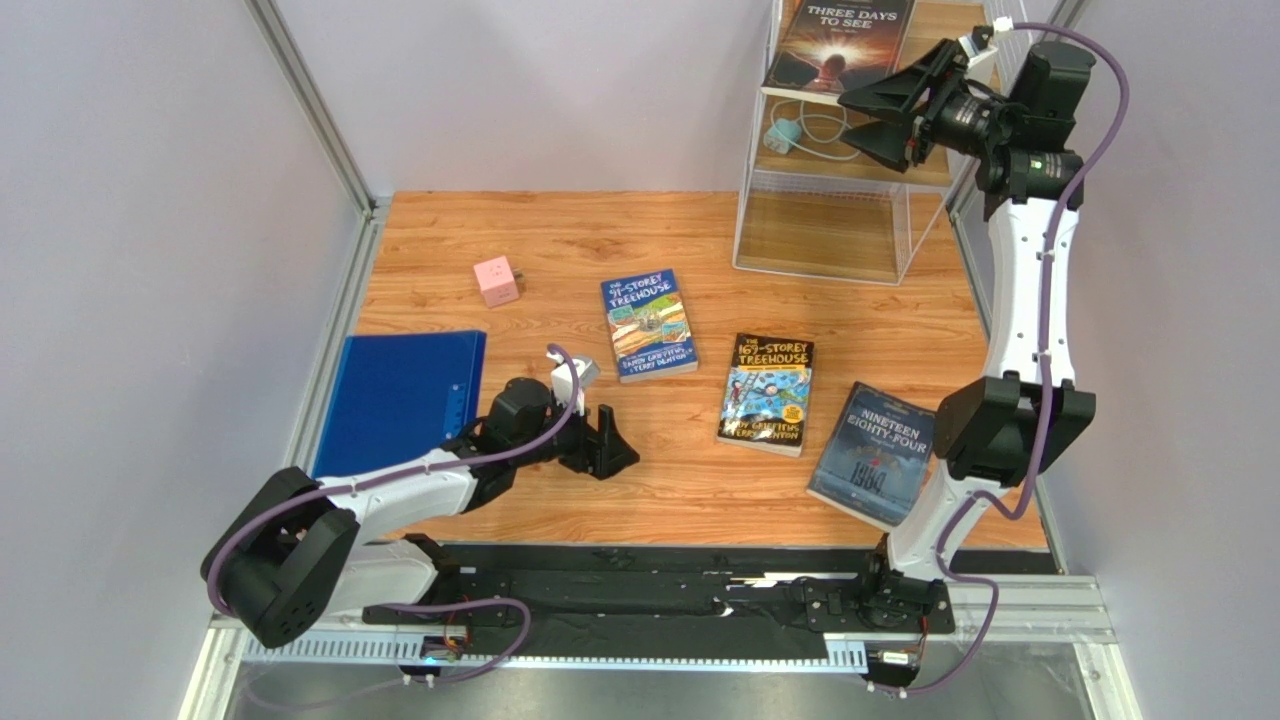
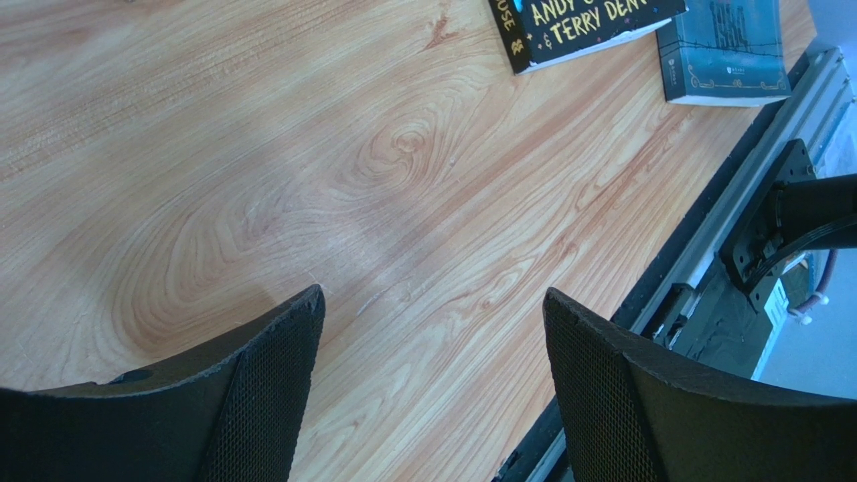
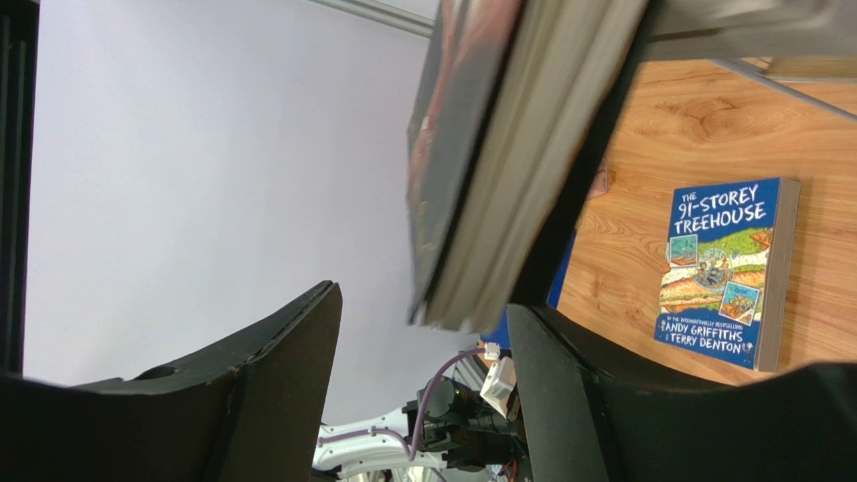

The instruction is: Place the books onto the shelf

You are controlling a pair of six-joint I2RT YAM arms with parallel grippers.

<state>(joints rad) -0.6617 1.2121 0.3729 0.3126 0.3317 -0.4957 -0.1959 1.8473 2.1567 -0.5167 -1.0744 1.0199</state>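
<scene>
Left arm crouches low by the table's (image 1: 684, 503) near edge, left gripper (image 1: 607, 444) spread wide — right arm stretches high, right gripper (image 1: 887, 117) parted.

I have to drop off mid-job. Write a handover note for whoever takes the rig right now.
Left hand: open, empty, above the table.
Right hand: open at the shelf top tier, fingers either side of Three Days to See.
Done: that book is on the top tier.
Left: 91-Storey Treehouse, black Treehouse book, Nineteen Eighty-Four, flat on the table.
</scene>
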